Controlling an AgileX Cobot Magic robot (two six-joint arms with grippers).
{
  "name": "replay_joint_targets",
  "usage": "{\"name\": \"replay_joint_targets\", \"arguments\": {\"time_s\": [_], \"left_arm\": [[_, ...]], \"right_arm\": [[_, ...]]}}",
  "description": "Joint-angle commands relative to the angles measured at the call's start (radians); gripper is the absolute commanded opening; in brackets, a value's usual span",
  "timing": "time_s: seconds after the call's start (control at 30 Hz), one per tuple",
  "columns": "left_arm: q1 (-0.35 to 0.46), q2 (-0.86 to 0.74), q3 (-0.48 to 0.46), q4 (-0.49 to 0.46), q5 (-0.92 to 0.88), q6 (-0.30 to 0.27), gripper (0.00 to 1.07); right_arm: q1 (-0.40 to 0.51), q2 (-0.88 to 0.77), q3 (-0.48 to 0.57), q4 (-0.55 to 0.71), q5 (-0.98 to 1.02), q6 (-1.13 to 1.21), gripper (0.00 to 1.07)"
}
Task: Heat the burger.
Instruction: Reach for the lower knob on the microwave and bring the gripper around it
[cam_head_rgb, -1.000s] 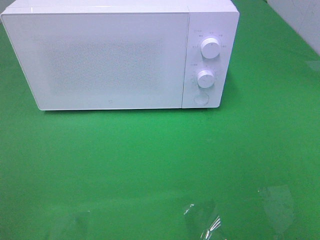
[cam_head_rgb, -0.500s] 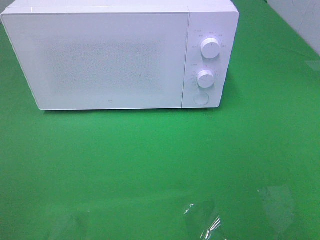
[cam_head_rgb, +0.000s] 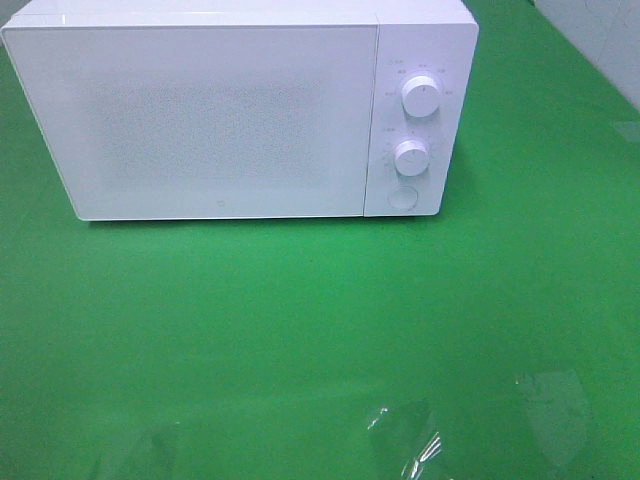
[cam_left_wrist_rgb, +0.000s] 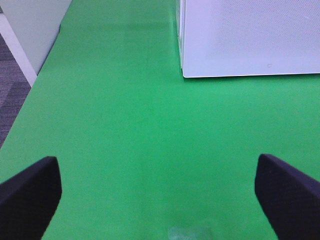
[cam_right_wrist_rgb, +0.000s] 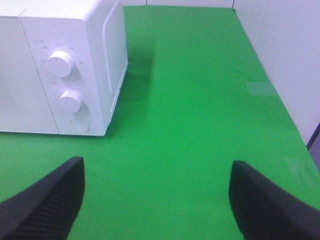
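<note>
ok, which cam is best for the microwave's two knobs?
Exterior high: it sees the upper knob and the lower knob square-on, with the whole control panel around them. Right wrist also shows both, larger but from an angle. Left wrist catches only a door-side corner of the microwave, with no knobs.

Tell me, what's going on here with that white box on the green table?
Nothing is being handled right now. The white box is a microwave, standing on the table with its door shut. The robot's left tool and right tool both hang open and empty over bare green in front of it, touching nothing. No burger shows in any view, and the door hides whatever may be inside.
</note>
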Motion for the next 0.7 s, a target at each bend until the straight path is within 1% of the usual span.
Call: {"name": "replay_joint_targets", "arguments": {"time_s": [0.03, 0.07, 0.1, 0.17, 0.2, 0.23, 0.3, 0.4, 0.43, 0.47, 0.5, 0.53, 0.6, 0.7], "left_arm": [[-0.004, -0.025, 0.002, 0.0, -0.007, 0.001, 0.98], [-0.004, -0.025, 0.002, 0.0, -0.007, 0.001, 0.98], [-0.004, -0.025, 0.002, 0.0, -0.007, 0.001, 0.98], [-0.004, -0.025, 0.002, 0.0, -0.007, 0.001, 0.98], [-0.004, -0.025, 0.002, 0.0, -0.007, 0.001, 0.98], [-0.004, -0.025, 0.002, 0.0, -0.007, 0.001, 0.98], [-0.004, -0.025, 0.002, 0.0, -0.007, 0.001, 0.98], [-0.004, -0.025, 0.002, 0.0, -0.007, 0.001, 0.98], [-0.004, -0.025, 0.002, 0.0, -0.007, 0.001, 0.98], [-0.004, -0.025, 0.002, 0.0, -0.007, 0.001, 0.98], [-0.004, -0.025, 0.002, 0.0, -0.007, 0.001, 0.98], [-0.004, -0.025, 0.002, 0.0, -0.007, 0.001, 0.98], [-0.004, -0.025, 0.002, 0.0, -0.007, 0.001, 0.98], [-0.004, -0.025, 0.002, 0.0, -0.007, 0.001, 0.98]], "right_arm": [[-0.007, 0.078, 0.03, -0.002, -0.167, 0.013, 0.76], [-0.007, 0.078, 0.03, -0.002, -0.167, 0.013, 0.76], [-0.007, 0.115, 0.044, -0.002, -0.219, 0.013, 0.76], [-0.007, 0.135, 0.05, -0.002, -0.242, 0.016, 0.76], [-0.007, 0.173, 0.066, -0.002, -0.305, 0.016, 0.76], [-0.007, 0.173, 0.066, -0.002, -0.305, 0.016, 0.76], [-0.007, 0.257, 0.098, -0.002, -0.458, 0.016, 0.76], [-0.007, 0.28, 0.108, -0.002, -0.501, 0.016, 0.76], [-0.007, 0.32, 0.129, 0.003, -0.583, 0.016, 0.76], [-0.007, 0.32, 0.129, 0.003, -0.583, 0.016, 0.76], [-0.007, 0.363, 0.144, 0.003, -0.675, 0.016, 0.76], [-0.007, 0.363, 0.144, 0.003, -0.675, 0.016, 0.76], [-0.007, 0.46, 0.153, 0.003, -0.791, 0.015, 0.76], [-0.007, 0.479, 0.153, 0.003, -0.811, 0.015, 0.76]]}}
